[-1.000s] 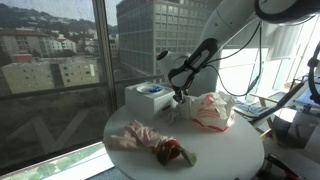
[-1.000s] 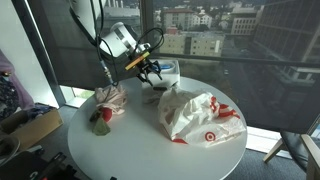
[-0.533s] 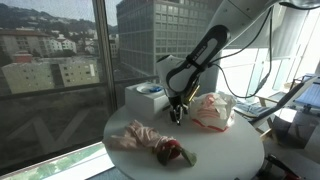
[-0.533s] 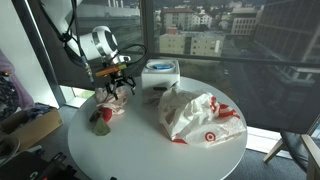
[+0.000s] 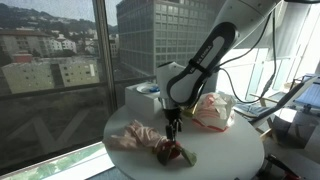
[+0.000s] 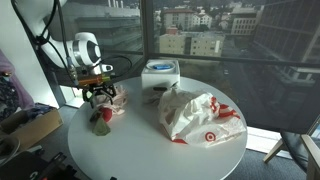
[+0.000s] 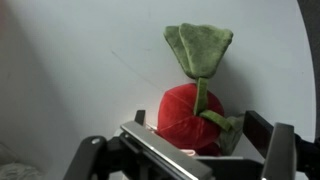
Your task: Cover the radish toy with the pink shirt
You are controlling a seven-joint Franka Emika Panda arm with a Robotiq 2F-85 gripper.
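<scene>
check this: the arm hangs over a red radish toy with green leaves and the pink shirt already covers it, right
Not covered: the wrist view shows the radish toy fully bare, and the pink shirt lies beside it. The rest is right.

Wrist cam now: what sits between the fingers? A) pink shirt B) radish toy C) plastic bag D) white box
B: in the wrist view the red radish toy with green leaves lies on the table, framed by the open gripper.
</scene>
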